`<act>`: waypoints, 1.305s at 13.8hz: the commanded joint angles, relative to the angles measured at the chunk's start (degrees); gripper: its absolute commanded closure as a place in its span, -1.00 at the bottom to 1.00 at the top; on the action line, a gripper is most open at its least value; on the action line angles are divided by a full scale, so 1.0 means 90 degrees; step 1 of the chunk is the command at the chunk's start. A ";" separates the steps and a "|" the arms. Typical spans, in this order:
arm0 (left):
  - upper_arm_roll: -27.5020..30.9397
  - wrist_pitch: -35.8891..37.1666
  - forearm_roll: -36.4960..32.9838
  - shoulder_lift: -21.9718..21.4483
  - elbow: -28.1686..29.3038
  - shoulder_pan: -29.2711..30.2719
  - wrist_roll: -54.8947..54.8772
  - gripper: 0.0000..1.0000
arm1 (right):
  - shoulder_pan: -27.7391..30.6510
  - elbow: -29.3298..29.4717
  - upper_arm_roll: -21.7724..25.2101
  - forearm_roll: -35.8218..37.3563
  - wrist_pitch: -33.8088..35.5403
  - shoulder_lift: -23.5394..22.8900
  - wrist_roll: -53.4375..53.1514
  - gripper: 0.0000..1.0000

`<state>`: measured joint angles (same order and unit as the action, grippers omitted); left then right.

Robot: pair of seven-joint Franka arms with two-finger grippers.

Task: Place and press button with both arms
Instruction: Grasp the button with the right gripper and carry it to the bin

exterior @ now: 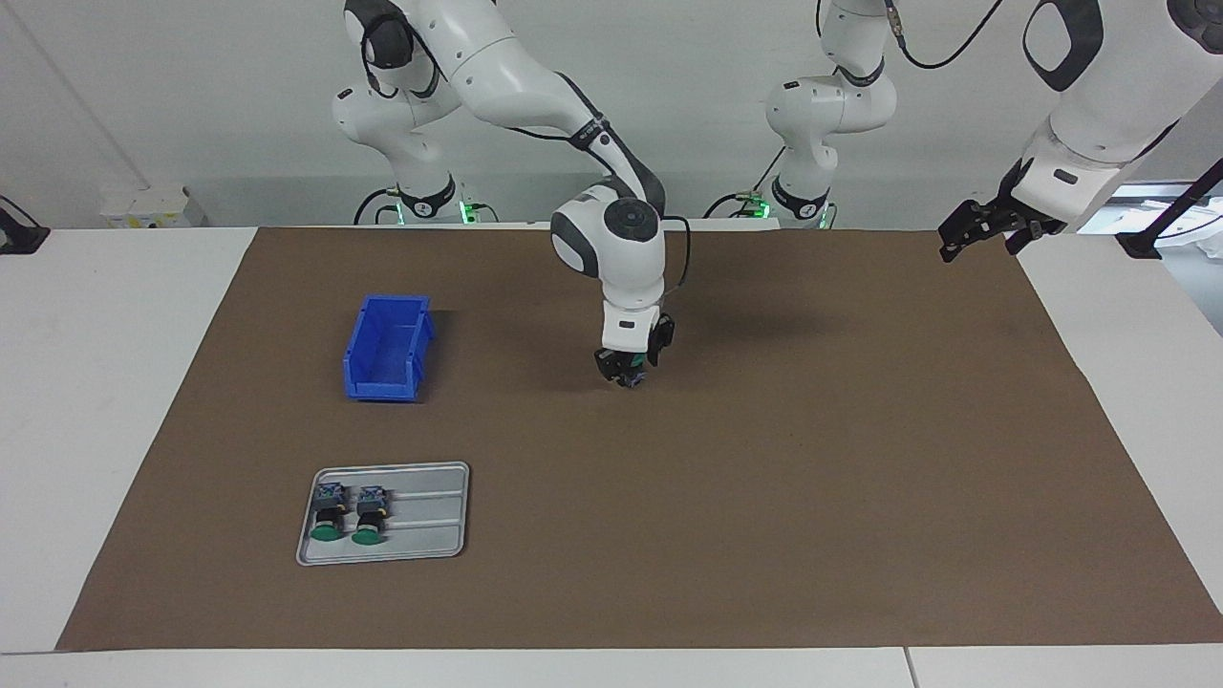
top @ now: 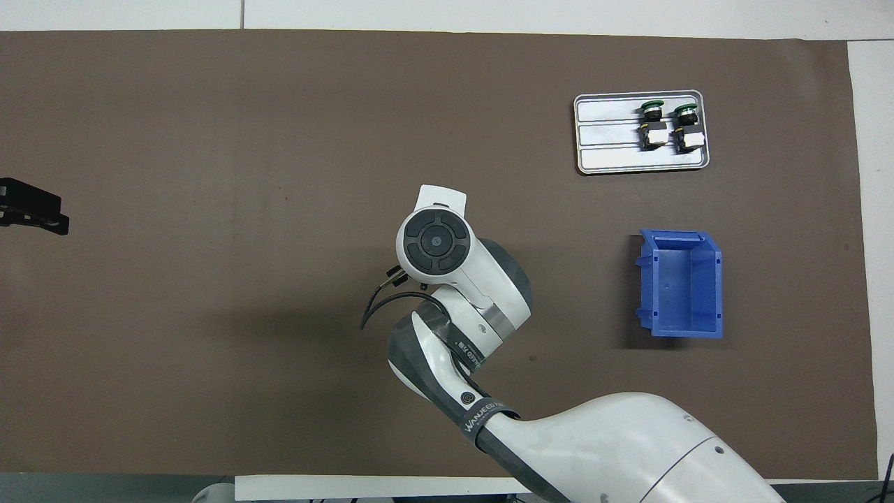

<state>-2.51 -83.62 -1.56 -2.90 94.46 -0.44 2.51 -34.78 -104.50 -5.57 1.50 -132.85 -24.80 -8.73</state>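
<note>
Right gripper [exterior: 632,376] low over mid-tabletop [exterior: 764,459], fingers narrowed around what looks like the button [exterior: 634,380], mostly hidden.
Left gripper [exterior: 984,229] waiting raised over its own end of the tabletop, fingers wide, holding nothing. Two more buttons [exterior: 346,516] lying on the grey tray [exterior: 430,516], blue bin [exterior: 387,349] nearer the robots.

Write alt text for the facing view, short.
The right gripper is down at the middle of the brown mat, closing on a green-capped button. Two more buttons lie on a grey tray; a blue bin sits nearer the robots. The left gripper waits raised, open.
</note>
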 commanded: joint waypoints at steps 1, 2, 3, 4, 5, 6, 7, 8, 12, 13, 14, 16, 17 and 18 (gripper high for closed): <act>-0.0004 0.0043 -0.0130 -0.0059 -0.0017 0.0000 0.0014 -0.99 | 0.0026 -0.0196 -0.0025 -0.0020 0.0247 0.0246 0.0062 0.96; -0.0004 0.0043 -0.0130 -0.0059 -0.0017 0.0000 0.0014 -0.99 | 0.0026 -0.0050 -0.0016 0.0057 0.0520 0.0304 0.0042 1.00; 0.0005 0.0043 -0.0130 -0.0059 -0.0017 0.0000 0.0014 -0.99 | 0.0094 0.0077 -0.0006 0.0058 0.0726 0.0517 0.0013 1.00; -0.0004 0.0043 -0.0130 -0.0059 -0.0017 0.0000 0.0014 -0.99 | 0.0336 0.0068 0.0013 0.0058 0.0941 0.0867 0.0013 1.00; -0.0004 0.0043 -0.0130 -0.0059 -0.0017 0.0000 0.0014 -0.99 | 0.0774 -0.0019 0.0004 0.0058 0.1320 0.1267 0.0071 1.00; -0.0004 0.0043 -0.0130 -0.0059 -0.0017 0.0000 0.0014 -0.99 | 0.1233 -0.0174 0.0004 0.0058 0.1855 0.1668 0.0294 1.00; -0.0004 0.0043 -0.0130 -0.0059 -0.0017 0.0000 0.0024 -0.99 | 0.1643 -0.0340 0.0004 0.0058 0.2238 0.2058 0.0760 0.99; -0.0004 0.0043 -0.0130 -0.0059 -0.0017 0.0000 0.0014 -0.99 | 0.2053 -0.0680 0.0004 0.0058 0.2367 0.2497 0.1084 0.96; -0.0004 0.0043 -0.0130 -0.0059 -0.0017 0.0000 0.0014 -0.99 | 0.3695 -0.1766 0.0004 -0.0166 0.2242 0.3273 0.2269 1.00; 0.0005 0.0043 -0.0130 -0.0059 -0.0017 0.0000 0.0014 -0.99 | 0.3795 -0.2009 0.0014 -0.0176 0.2039 0.3351 0.2259 1.00; -0.0004 0.0043 -0.0130 -0.0059 -0.0017 0.0000 0.0014 -0.99 | 0.3863 -0.2263 0.0014 -0.0176 0.1775 0.3361 0.2230 1.00; 0.0005 0.0043 -0.0130 -0.0059 -0.0017 0.0000 0.0014 -0.99 | 0.4165 -0.2480 0.0014 -0.0176 0.1423 0.3187 0.1764 1.00; 0.0006 0.0043 -0.0130 -0.0059 -0.0017 0.0000 0.0014 -0.99 | 0.4215 -0.2510 0.0014 -0.0176 0.1431 0.3176 0.1742 1.00; 0.0006 0.0043 -0.0130 -0.0059 -0.0017 0.0000 0.0014 -0.99 | 0.4235 -0.2539 0.0014 -0.0176 0.1421 0.3195 0.1751 1.00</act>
<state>-2.50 -83.62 -1.56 -2.90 94.46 -0.44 2.51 1.89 -126.06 -4.62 0.82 -119.02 3.17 8.10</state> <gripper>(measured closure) 0.000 0.630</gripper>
